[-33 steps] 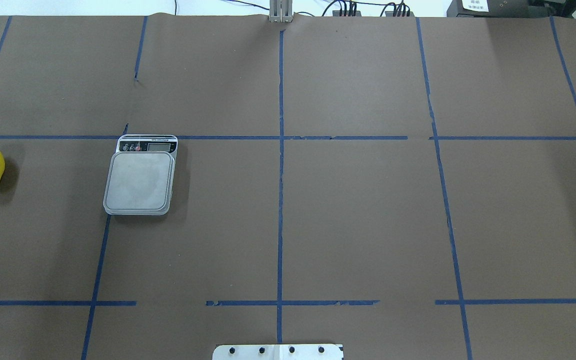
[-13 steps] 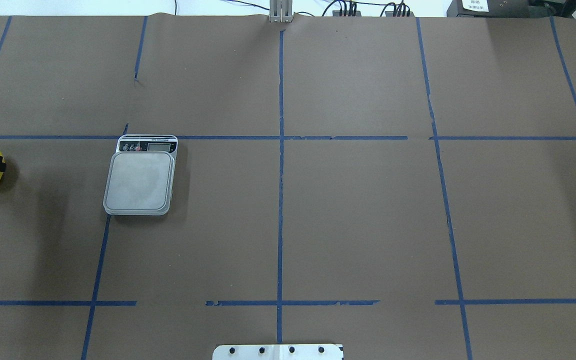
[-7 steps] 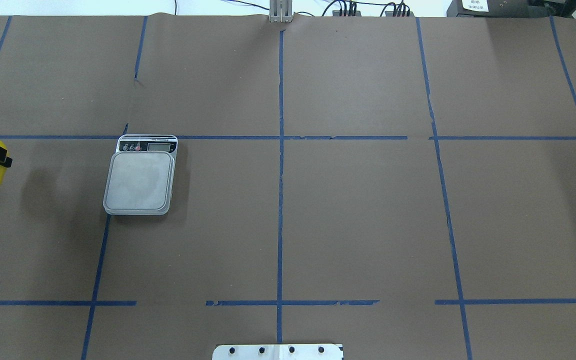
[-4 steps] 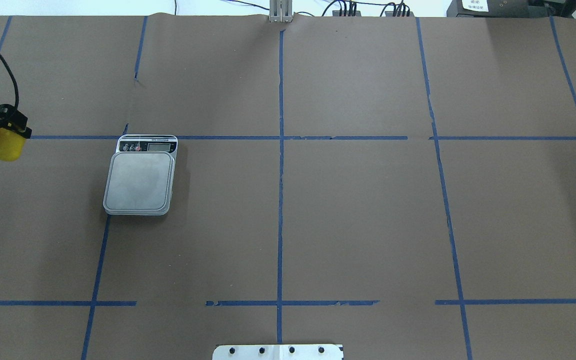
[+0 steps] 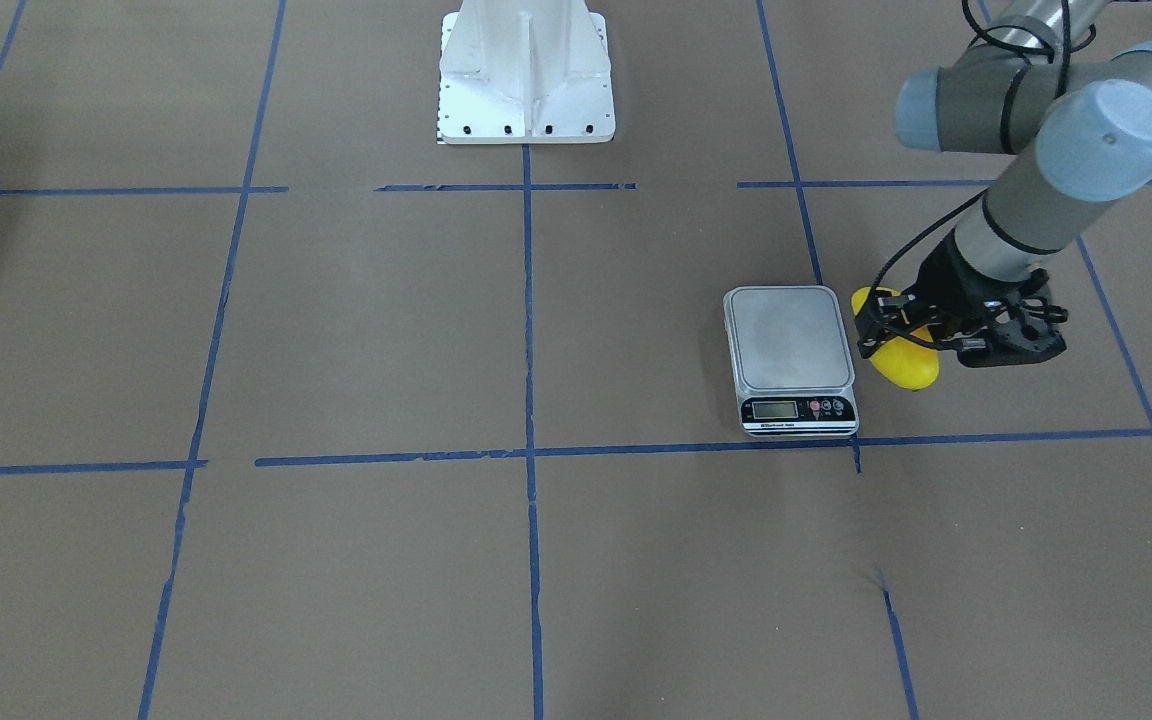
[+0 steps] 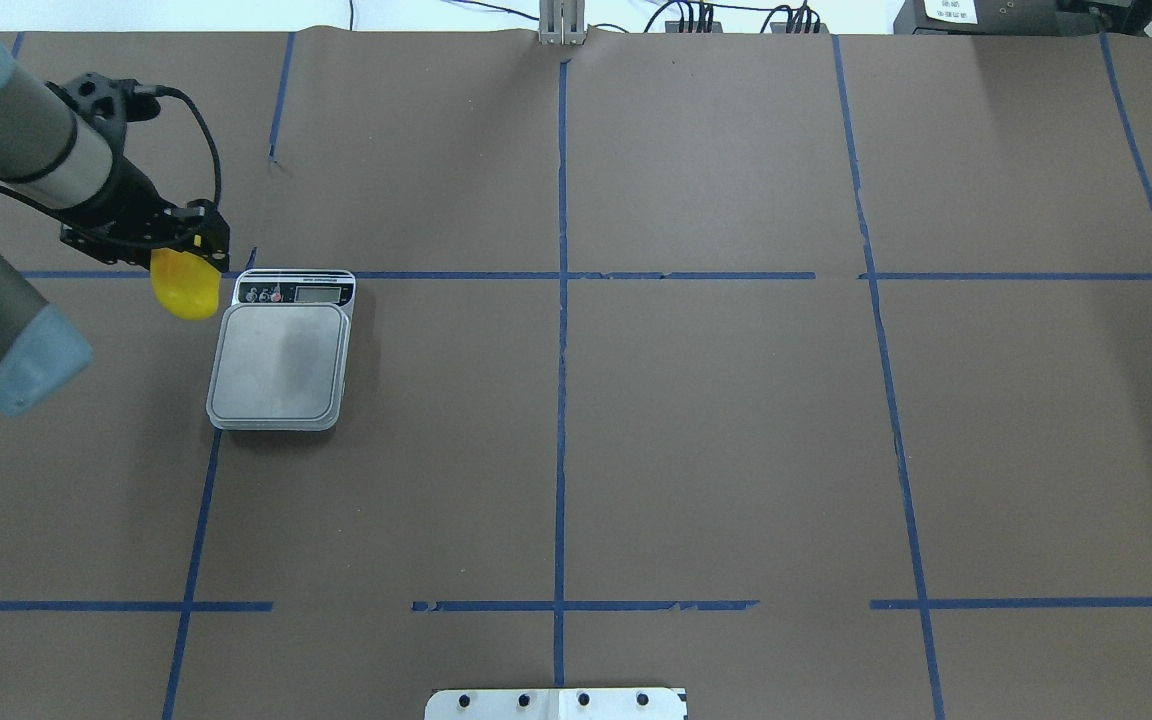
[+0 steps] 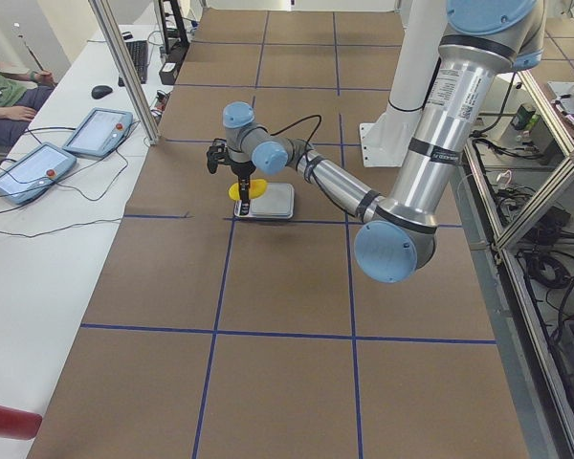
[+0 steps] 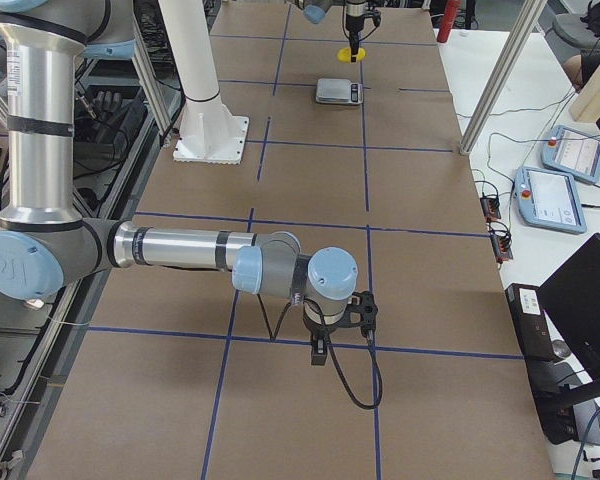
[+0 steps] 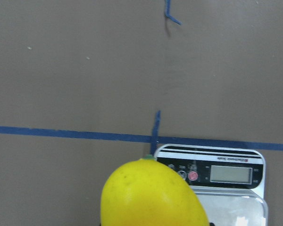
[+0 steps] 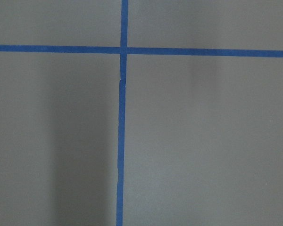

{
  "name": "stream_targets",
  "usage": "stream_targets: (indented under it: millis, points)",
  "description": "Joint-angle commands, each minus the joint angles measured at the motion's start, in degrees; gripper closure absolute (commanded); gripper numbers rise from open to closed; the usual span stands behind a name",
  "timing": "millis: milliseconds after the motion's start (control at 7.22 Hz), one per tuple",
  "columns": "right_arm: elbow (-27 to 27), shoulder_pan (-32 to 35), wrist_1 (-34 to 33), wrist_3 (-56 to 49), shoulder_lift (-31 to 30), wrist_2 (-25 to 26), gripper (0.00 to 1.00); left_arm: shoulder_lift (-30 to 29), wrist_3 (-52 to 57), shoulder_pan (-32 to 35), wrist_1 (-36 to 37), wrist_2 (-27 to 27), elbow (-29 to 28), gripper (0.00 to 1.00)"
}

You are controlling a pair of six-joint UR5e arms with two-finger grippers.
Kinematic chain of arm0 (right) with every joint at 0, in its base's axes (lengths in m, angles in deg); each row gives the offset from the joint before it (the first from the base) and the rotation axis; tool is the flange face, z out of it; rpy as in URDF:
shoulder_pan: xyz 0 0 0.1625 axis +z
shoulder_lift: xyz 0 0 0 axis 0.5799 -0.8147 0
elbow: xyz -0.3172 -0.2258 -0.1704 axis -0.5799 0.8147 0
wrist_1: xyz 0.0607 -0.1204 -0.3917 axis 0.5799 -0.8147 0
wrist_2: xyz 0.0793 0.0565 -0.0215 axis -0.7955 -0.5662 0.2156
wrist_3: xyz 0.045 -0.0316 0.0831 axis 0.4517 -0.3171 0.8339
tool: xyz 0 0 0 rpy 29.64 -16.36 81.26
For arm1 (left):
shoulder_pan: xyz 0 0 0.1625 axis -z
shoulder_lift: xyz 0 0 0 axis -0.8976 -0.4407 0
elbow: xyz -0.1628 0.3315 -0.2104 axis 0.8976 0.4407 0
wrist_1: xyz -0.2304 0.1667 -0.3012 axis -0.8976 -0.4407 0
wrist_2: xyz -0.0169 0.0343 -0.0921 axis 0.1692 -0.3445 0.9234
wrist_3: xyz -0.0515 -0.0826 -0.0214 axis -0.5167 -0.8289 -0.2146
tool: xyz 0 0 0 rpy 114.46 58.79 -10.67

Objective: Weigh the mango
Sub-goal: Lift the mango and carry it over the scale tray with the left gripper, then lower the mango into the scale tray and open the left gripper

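The mango [image 6: 184,292] is bright yellow and hangs in my left gripper [image 6: 183,258], which is shut on its upper part and holds it above the table. It is just off the far left corner of the scale [image 6: 279,360], beside the display end. In the front-facing view the mango [image 5: 904,362] is next to the scale [image 5: 791,350], and the platform is bare. In the left wrist view the mango [image 9: 151,195] fills the bottom, to the lower left of the scale's display [image 9: 230,174]. My right gripper [image 8: 321,350] shows only in the exterior right view, low over the table far from the scale; I cannot tell whether it is open or closed.
Brown paper with blue tape lines [image 6: 561,300] covers the table. The white robot base [image 5: 526,70] stands at the robot's side. A side table with two tablets [image 7: 67,143] and a metal post [image 7: 124,67] lies beyond the scale.
The mango has been lifted from the table's far left and carried right, toward the scale. The left arm has come well into the overhead view.
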Motion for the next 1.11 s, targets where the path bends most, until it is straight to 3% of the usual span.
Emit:
stream_targets:
  millis: [0, 415, 554, 692, 969]
  points:
    - [0.0, 0.0, 0.0, 0.0, 0.0, 0.0, 0.00, -0.8, -5.4, -6.4, -4.7, -4.6, -2.0, 1.00]
    - [0.0, 0.0, 0.0, 0.0, 0.0, 0.0, 0.00, -0.9, -6.7, -9.3, -8.6, -5.7, -4.9, 1.00]
    - [0.0, 0.0, 0.0, 0.0, 0.0, 0.0, 0.00, -0.9, -6.6, -9.4, -8.6, -5.7, -4.8, 0.73]
    - [0.0, 0.0, 0.0, 0.0, 0.0, 0.0, 0.00, -0.8, -6.5, -9.4, -8.6, -5.8, -4.6, 0.01]
    - [0.0, 0.0, 0.0, 0.0, 0.0, 0.0, 0.00, -0.3, -6.0, -8.8, -8.0, -6.0, -2.1, 0.00]
